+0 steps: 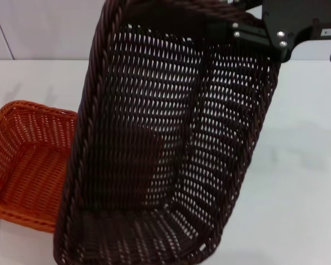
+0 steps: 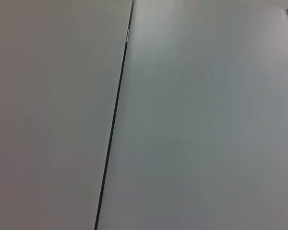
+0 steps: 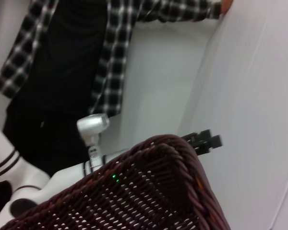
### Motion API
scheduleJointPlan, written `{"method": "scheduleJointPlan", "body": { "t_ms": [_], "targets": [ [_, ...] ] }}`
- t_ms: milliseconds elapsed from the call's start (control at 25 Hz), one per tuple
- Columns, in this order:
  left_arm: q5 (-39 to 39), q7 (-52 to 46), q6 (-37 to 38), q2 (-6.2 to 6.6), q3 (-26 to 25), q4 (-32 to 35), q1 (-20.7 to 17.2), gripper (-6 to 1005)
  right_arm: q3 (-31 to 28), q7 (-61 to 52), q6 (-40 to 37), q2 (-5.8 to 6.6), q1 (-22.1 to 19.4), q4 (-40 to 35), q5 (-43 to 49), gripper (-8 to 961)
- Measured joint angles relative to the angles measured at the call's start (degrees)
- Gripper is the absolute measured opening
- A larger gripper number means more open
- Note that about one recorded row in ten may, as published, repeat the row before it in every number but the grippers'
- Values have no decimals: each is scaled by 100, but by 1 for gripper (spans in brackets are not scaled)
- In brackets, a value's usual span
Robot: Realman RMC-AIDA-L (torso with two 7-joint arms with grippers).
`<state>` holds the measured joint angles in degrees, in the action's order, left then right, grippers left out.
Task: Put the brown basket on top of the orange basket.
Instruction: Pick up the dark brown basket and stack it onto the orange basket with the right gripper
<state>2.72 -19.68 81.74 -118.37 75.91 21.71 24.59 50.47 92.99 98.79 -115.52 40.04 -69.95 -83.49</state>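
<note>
1. The brown basket (image 1: 165, 143) is held by the right gripper (image 1: 254, 36), whose black fingers are clamped over the far part of the braided rim at the upper right of the head view; one finger lies inside the wall, and I judge the other to be outside it, though that side is hidden.

2. Outward from the grip, the basket hangs lifted and steeply tilted, its open mouth turned toward the head camera, its base swung away; it fills the middle of that view and hides part of the white table (image 1: 309, 165).

3. The orange basket (image 1: 27, 160) sits upright on the table to the robot's left, its near right side covered by the raised basket; whether the two touch I cannot tell, though they look apart.

4. The step in hand looks like the carry: the lift is done, the placing is not yet done.

5. The next move calls for travel to the left, then levelling so the base faces down, then a square lowering onto the orange rim; a one-sided rim grip lets the load swing, so a slow approach seems wise.

6. In looks: dark brown, nearly black, rectangular, open-weave walls that let light through, a thick braided rim, seen close in the right wrist view (image 3: 182, 158).

7. The left gripper shows beyond the basket's rim in the right wrist view; its wrist camera shows only pale panels.
</note>
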Motion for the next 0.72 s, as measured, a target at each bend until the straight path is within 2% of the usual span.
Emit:
{"method": "scheduleJointPlan", "body": {
  "t_ms": [400,720],
  "targets": [
    [54,-33,104,-2,-213,7,-127,844,-163,172,-340,-46,52,111,-359,179],
    [74,-16,130,-6,-274,-32,-183,844,-39,642,-568,-27,395,473,35,179]
  ]
}}
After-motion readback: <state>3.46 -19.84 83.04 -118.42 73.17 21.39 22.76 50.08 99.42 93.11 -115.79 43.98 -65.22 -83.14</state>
